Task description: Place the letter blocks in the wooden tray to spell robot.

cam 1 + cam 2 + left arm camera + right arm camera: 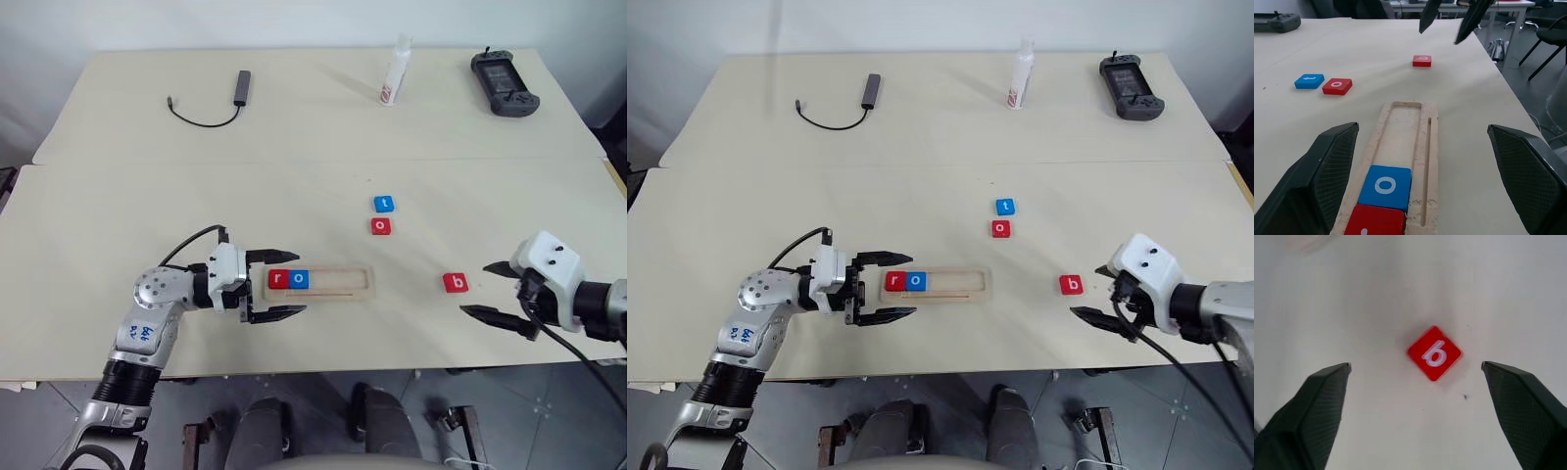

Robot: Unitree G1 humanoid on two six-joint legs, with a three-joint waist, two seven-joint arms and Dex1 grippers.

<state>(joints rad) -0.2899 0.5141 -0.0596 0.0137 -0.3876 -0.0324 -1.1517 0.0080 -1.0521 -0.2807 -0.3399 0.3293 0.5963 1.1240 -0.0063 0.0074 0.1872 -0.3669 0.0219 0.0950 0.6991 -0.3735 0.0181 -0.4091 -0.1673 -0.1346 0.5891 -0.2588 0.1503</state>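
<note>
Nearest the robot, at about five o'clock on the desk [118,196], the right hand [497,291] hangs with its two black fingers spread wide and nothing between them, pointing toward the red b block [455,283], which lies flat just beside its fingertips and clear of them. At about seven o'clock the left hand [276,285] also stands spread and empty, its fingers bracketing the near end of the wooden tray [364,291] without visibly pressing it.

Inside the tray, the red r block [279,279] and the blue o block [300,279] sit side by side, touching, at the left end; the rest of the slot is bare. So b is likely the step in hand. In the right wrist view the block sits cornerwise to the fingers, so a straight close may catch two corners and spin it. Better to roll the wrist until the fingers face two flat sides, then lower, pinch low and lift clear before carrying it against the o.

Farther out, toward twelve o'clock, the red o block [381,226] and the blue t block [384,204] wait close together. Beyond them lie a black cable [211,106], a white tube [396,74] and a dark handheld controller [504,83].
</note>
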